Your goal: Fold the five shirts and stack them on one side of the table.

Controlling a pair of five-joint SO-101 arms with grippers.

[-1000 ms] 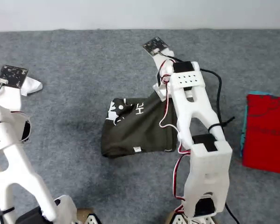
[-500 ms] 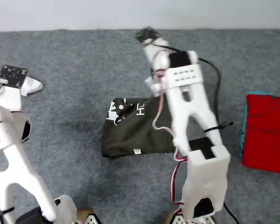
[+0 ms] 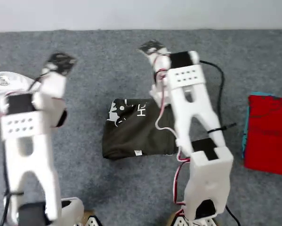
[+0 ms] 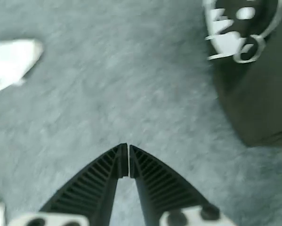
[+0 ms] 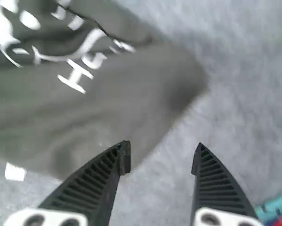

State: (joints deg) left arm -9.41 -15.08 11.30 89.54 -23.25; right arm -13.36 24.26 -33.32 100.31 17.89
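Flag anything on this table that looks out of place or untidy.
The white shirt looks crumpled, not folded, at the table's left side, far from the stack. The folded dark shirt sits mid-table, apart from the red shirt at the right edge, where a teal edge peeks out underneath.

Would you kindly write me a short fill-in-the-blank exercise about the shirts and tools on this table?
1. The left tool is ____.
2. The right tool, over the dark shirt's edge, is ____.
3. The dark shirt's print is ____.
4. The top shirt at the high view's right edge is ____.

Missing words: shut; open; white; red.
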